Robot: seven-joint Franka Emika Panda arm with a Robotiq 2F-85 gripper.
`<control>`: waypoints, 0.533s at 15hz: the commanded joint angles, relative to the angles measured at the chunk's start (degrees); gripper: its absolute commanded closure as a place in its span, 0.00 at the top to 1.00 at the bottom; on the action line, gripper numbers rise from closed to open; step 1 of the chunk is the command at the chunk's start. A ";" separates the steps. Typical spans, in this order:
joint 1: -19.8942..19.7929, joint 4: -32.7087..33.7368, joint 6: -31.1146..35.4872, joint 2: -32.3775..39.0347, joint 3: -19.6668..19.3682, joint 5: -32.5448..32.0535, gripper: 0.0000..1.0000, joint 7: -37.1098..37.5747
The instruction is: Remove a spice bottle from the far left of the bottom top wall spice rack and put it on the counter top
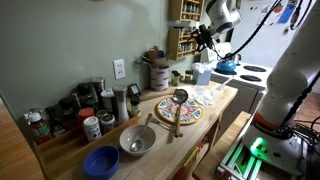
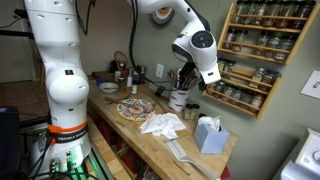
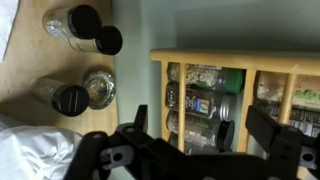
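The honey-brown wooden spice rack (image 1: 184,36) (image 2: 255,55) hangs on the green wall and holds small dark-lidded jars. My gripper (image 1: 203,38) (image 2: 195,78) is right in front of the rack's lower end. In the wrist view the rack (image 3: 240,62) fills the right side. My gripper (image 3: 200,135) is open, one finger on each side of a black-lidded spice jar (image 3: 192,130) at the end of a shelf. A second jar (image 3: 200,100) lies beside it. I cannot tell whether the fingers touch the jar. The light-wood counter top (image 1: 205,118) (image 2: 150,145) runs below.
On the counter are a blue bowl (image 1: 100,160), a white bowl (image 1: 137,140), a patterned plate (image 1: 178,112) with a metal ladle, a low tray of bottles (image 1: 70,110), a white cloth (image 2: 162,123) and a tissue box (image 2: 208,133). Loose jars (image 3: 85,28) stand under the rack. A stove with a blue kettle (image 1: 226,66) lies beyond.
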 commanded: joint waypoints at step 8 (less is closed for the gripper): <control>-0.04 7.44 -1.56 9.73 -0.02 22.63 1.00 -15.80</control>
